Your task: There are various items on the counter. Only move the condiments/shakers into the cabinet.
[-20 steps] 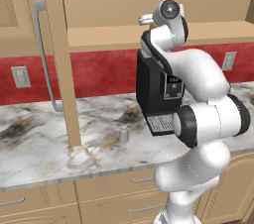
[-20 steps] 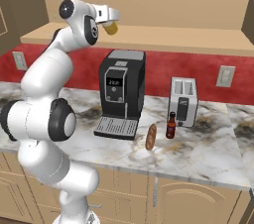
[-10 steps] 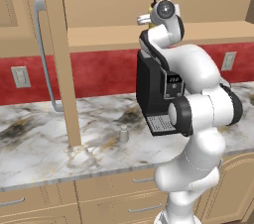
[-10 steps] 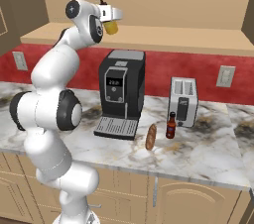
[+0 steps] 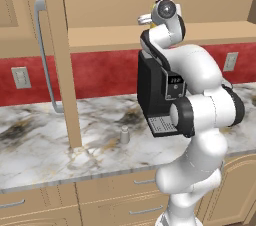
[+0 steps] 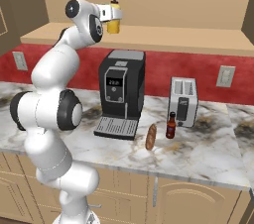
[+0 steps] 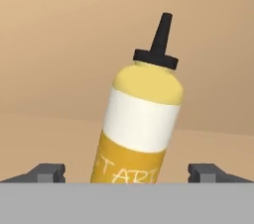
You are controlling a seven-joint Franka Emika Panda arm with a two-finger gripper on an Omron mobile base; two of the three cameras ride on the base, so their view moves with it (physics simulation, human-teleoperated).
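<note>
Yellow squeeze bottle with black nozzle is set on tan wooden cabinet shelf; two-finger gripper is spread wide, nothing gripped. Small grey cylindrical shaker and dark red sauce bottle are left on the marble counter.

Smooth plastic yellow squeeze bottle (matt wooden cabinet, veined marble counter)

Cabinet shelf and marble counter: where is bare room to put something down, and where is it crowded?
The tan cabinet shelf is bare right of the yellow squeeze bottle. The marble counter is free left of the small grey shaker. It is crowded between the black coffee machine and silver toaster, where the brown baguette and dark red sauce bottle sit.
</note>
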